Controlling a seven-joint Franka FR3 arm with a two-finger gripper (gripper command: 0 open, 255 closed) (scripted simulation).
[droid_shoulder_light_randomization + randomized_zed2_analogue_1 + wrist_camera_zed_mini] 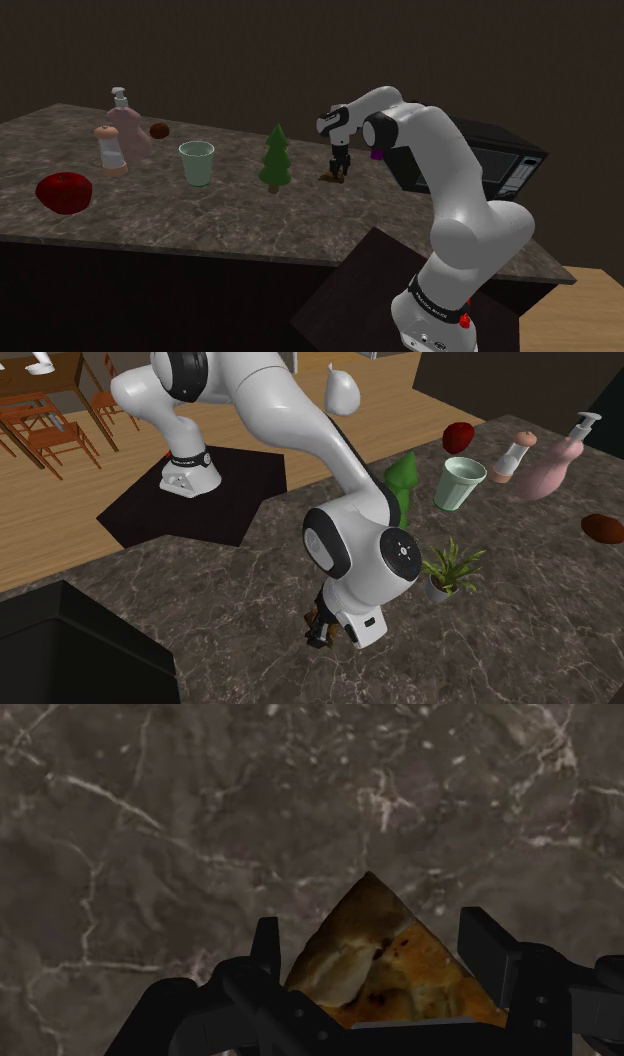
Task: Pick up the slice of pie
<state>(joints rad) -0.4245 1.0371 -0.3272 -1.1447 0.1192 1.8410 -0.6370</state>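
The slice of pie [385,959] is a golden-brown wedge with a pale filling, lying on the dark marble counter [200,824]. My gripper [376,939] stands low over it, one black finger beside each slanted side and the tip of the wedge pointing out past the fingertips. The fingers stand open around the slice. In the shoulder view the gripper [338,172] points straight down at the counter with the slice [328,177] at its tips. The second exterior view has the gripper [320,636] under the white wrist, with a bit of the brown slice [314,624] beside it.
A green toy tree [275,158] stands close to the gripper, then a pale green cup [197,162], two pink bottles [120,135], a red bowl [64,191] and a brown lump [159,130]. A black microwave [500,160] sits behind the arm. A small potted plant [447,569] stands near the wrist.
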